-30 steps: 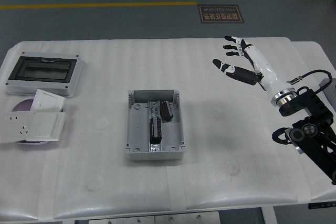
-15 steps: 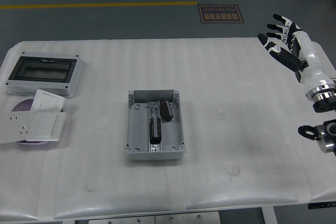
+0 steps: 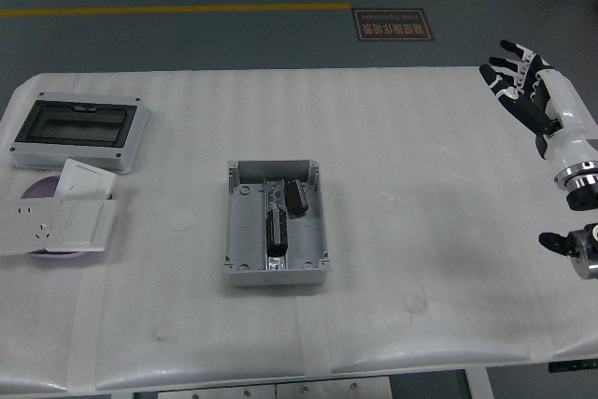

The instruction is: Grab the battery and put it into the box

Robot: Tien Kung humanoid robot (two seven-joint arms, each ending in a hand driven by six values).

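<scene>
Head view, looking down over the white table [image 3: 392,259].

- Right hand [image 3: 531,95]: raised at the far right edge of the table, fingers [image 3: 505,70] spread and released, grasping nothing. White forearm shell and metal wrist ring visible below it; black arm joint cut off by the right edge of the frame.
- Left hand: out of frame.
- Box [image 3: 277,222]: grey, open-topped, located near the table centre, long side running from near to far. Well apart from the right hand.
- Battery [image 3: 277,230]: dark, elongated, lying inside the box along its middle channel, toward the near end.
- Second dark block [image 3: 295,196]: also inside the box, just beside the far end of the battery, tilted slightly to the right. Contact between the two not determinable.
- Enclosure with dark window [image 3: 78,131]: grey, positioned at the far left of the table.
- White switch plates [image 3: 64,216]: grouped near the left edge, just in front of the enclosure, one leaning tilted against the others, one showing socket holes.
- Purple disc [image 3: 39,192]: partly hidden beneath the plates.
- Floor beyond the table: grey, crossed by a yellow line [image 3: 177,9]; dark floor sign [image 3: 392,23] near the top centre, print too small to read.
</scene>
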